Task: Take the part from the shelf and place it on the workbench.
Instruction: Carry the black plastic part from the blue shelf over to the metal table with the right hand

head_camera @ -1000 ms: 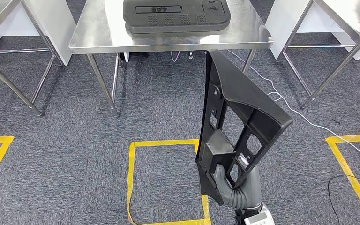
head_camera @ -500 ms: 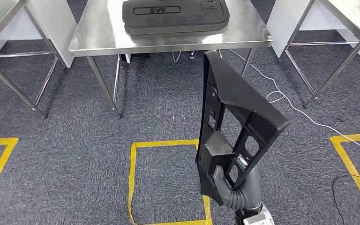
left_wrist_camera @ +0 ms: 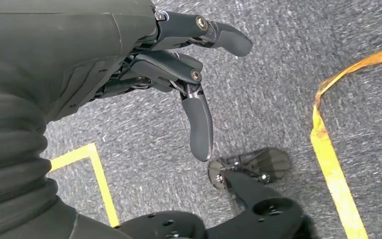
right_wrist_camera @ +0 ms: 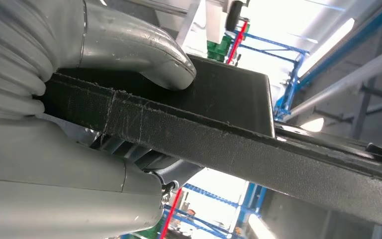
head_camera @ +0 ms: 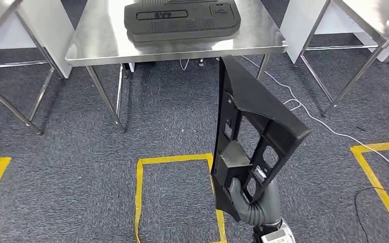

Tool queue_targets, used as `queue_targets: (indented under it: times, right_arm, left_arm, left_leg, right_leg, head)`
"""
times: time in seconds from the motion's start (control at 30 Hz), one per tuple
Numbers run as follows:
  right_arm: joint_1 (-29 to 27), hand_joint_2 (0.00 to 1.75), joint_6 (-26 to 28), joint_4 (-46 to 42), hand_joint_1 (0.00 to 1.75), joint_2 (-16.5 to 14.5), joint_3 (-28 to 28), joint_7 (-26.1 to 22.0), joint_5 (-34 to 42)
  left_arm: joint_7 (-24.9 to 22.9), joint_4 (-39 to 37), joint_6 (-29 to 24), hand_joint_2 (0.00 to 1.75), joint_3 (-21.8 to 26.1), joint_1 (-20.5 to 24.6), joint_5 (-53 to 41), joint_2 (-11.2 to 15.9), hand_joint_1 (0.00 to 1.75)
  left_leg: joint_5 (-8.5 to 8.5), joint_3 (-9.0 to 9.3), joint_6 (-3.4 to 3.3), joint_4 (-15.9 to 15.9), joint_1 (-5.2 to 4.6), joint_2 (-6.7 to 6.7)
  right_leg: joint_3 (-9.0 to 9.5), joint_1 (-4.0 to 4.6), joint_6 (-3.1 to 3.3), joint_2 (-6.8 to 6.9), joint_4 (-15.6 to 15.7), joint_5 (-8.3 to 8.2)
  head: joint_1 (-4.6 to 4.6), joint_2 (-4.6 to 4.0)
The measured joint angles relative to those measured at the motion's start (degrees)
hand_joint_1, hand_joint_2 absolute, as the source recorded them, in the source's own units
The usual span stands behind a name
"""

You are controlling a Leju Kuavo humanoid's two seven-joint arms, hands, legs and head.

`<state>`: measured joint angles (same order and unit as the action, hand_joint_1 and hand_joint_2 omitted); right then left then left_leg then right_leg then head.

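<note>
Shifted view since 1 second ago: the counter now sits slightly further left and lower in the head view, while the right robot hand keeps its grasp on the black part.
Nearest, low in the head view, the right robot hand clasps the lower end of the part, thumb pressed on its flat face and fingers wrapped under its edge; the part stands nearly upright, a long black frame with cut-out openings, its top end reaching up to the counter's front edge. Left robot hand hangs over the grey carpet, released, fingers apart and holding nothing. Yellow tape squares mark the floor beneath. Further off, the steel counter carries another black moulded panel, and a white cable trails across the carpet to its right.
</note>
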<state>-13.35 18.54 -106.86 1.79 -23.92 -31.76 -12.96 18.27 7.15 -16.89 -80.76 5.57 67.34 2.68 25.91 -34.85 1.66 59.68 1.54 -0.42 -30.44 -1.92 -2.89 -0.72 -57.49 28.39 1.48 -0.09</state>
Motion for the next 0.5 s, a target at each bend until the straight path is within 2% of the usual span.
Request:
queue_targets:
  times: [0.07,0.13,0.17,0.23,0.27,0.3,0.33,0.37,0.4,0.47,0.5]
  right_arm:
    - [0.1,1.75,0.5,-0.1,1.75,0.0,0.0,-0.1,-1.3]
    - [0.2,1.75,0.9,-0.5,1.75,0.1,0.0,-0.3,-2.3]
    - [0.3,1.75,1.1,-0.8,1.75,0.2,0.0,-0.3,-2.7]
    - [0.6,1.75,1.2,-1.2,1.75,0.5,0.0,-0.4,-3.1]
    - [0.6,1.75,1.3,-1.4,1.75,0.6,0.0,-0.4,-3.1]
    - [0.6,1.75,1.3,-1.4,1.75,0.7,0.0,-0.4,-3.1]
    - [0.6,1.75,1.3,-1.5,1.75,0.8,0.0,-0.4,-3.1]
    - [0.7,1.75,1.3,-1.5,1.75,0.8,0.0,-0.4,-3.2]
    - [0.7,1.75,1.4,-1.7,1.75,0.9,0.0,-0.4,-3.3]
    - [0.8,1.75,1.5,-2.1,1.75,1.0,0.0,-0.5,-3.9]
    - [0.9,1.75,1.7,-2.4,1.75,1.0,0.1,-0.6,-4.3]
  left_arm:
    - [0.0,0.0,0.0,1.75,-0.1,0.1,0.0,0.0,0.0]
    - [0.0,0.0,0.0,1.75,-0.1,0.1,0.0,0.0,0.0]
    - [0.0,0.0,0.0,1.75,-0.1,0.1,0.0,0.0,0.0]
    - [0.0,0.0,0.0,1.75,-0.1,0.1,0.0,0.1,0.0]
    - [0.0,0.0,0.0,1.75,-0.1,0.1,0.0,0.1,0.0]
    - [0.0,0.0,0.0,1.75,-0.1,0.1,0.0,0.1,0.0]
    - [0.0,0.0,0.0,1.75,-0.1,0.1,0.0,0.1,0.0]
    - [0.0,0.0,0.0,1.75,-0.1,0.1,0.0,0.1,0.0]
    - [0.0,0.0,0.1,1.75,-0.1,0.1,0.0,0.0,0.0]
    - [0.1,0.0,0.1,1.75,-0.1,0.1,0.0,-0.1,0.0]
    - [0.1,0.0,0.1,1.75,-0.1,0.1,0.0,-0.2,0.0]
  left_leg:
    - [0.24,-0.05,-0.99,-0.2,-0.39,-0.05]
    - [0.23,0.12,-2.06,-0.5,-0.57,-0.06]
    - [0.25,0.23,-2.54,-0.6,-0.61,-0.04]
    - [0.49,0.35,-3.23,-0.6,-0.92,0.03]
    - [0.62,0.44,-3.44,-0.6,-1.13,0.04]
    - [0.76,0.59,-3.62,-0.6,-1.35,0.02]
    - [0.9,0.82,-3.77,-0.6,-1.55,-0.03]
    - [1.07,1.12,-3.87,-0.6,-1.72,-0.09]
    - [1.25,1.43,-3.91,-0.6,-1.85,-0.15]
    - [1.67,1.83,-3.72,-0.5,-2.25,-0.23]
    - [1.81,1.89,-3.57,-0.5,-2.34,-0.25]
  right_leg:
    - [0.09,0.02,-0.66,0.0,0.4,0.05]
    - [-0.4,-0.07,-0.92,0.15,-0.9,0.84]
    - [-1.64,-0.04,-0.74,0.22,-3.5,2.02]
    - [-6.05,0.28,-0.07,0.29,-11.6,5.15]
    - [-8.3,0.44,0.09,0.29,-15.4,6.22]
    - [-9.72,0.6,0.04,0.29,-17.3,6.42]
    - [-10.01,0.77,-0.16,0.29,-16.9,5.62]
    - [-9.15,0.98,-0.38,0.3,-14.2,3.98]
    - [-7.46,1.26,-0.47,0.34,-10.0,1.92]
    - [-4.4,1.83,0.16,0.37,-2.9,-1.35]
    - [-3.65,2.07,0.63,0.38,-1.3,-2.1]
  head:
    - [-0.08,0.0]
    - [-0.19,0.0]
    - [-0.26,0.0]
    - [-0.39,0.0]
    - [-0.42,0.0]
    - [-0.4,0.0]
    - [-0.41,0.0]
    - [-0.42,0.0]
    - [-0.42,0.0]
    - [-0.36,0.0]
    - [-0.32,0.0]
